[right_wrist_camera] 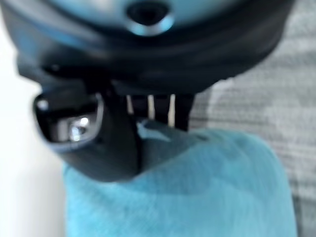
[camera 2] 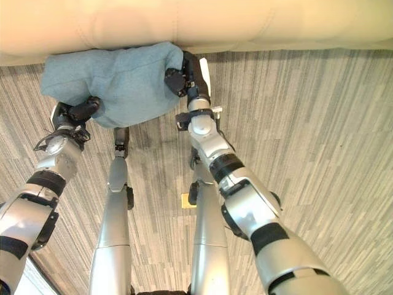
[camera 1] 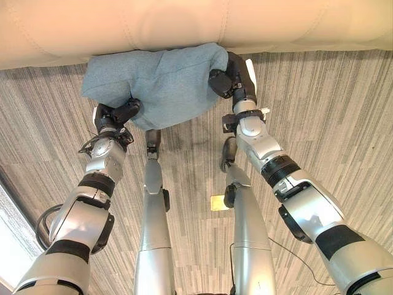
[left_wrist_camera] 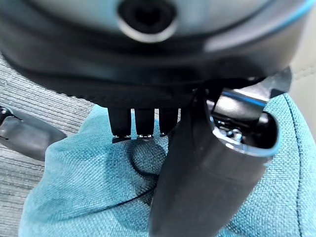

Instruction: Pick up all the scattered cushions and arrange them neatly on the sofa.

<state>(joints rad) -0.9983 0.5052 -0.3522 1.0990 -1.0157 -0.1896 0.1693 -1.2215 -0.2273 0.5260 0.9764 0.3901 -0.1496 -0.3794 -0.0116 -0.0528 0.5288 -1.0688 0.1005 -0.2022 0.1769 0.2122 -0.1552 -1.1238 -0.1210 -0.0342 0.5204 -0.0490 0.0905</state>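
Cushion (camera 1: 161, 81) is being held against the sofa (camera 1: 184, 24) front, above the floor (camera 1: 331, 110), in the eye views. In the wrist views, left hand (left_wrist_camera: 197, 163) and right hand (right_wrist_camera: 106, 143) are each being clamped onto its fabric

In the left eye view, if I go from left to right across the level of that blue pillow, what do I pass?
Left hand gripping the lower left corner → blue cushion → right hand gripping its right edge → bare striped carpet.
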